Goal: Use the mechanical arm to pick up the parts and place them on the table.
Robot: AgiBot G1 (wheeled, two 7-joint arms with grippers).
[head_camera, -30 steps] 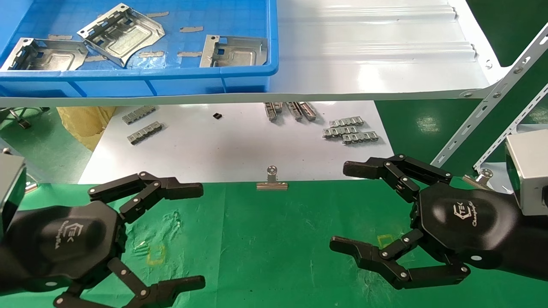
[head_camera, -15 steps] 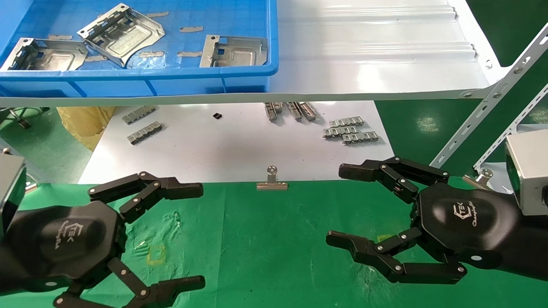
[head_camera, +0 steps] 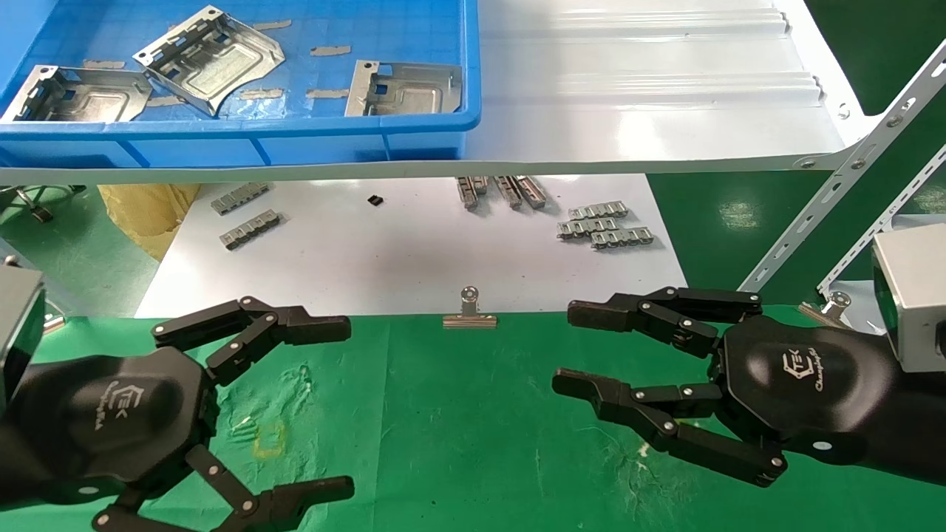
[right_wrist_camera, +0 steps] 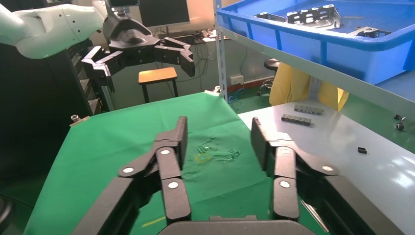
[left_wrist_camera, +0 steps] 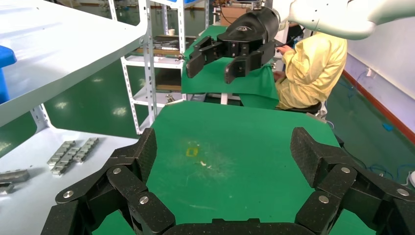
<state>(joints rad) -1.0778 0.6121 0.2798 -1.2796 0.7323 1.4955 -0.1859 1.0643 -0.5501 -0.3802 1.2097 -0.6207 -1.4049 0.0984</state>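
Above the table (head_camera: pixel 458 414), right pincer (head_camera: pixel 570 349) spreads narrower than wide-spread, empty left pincer (head_camera: pixel 347 406).

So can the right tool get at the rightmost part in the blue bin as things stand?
Probably yes: the right tool is open and empty over the table; the part lies uncovered in the open-topped bin, though on a higher shelf.

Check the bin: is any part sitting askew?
Yes. In the bin, the middle part lies tilted, one edge propped on the left part. The right part lies flat.
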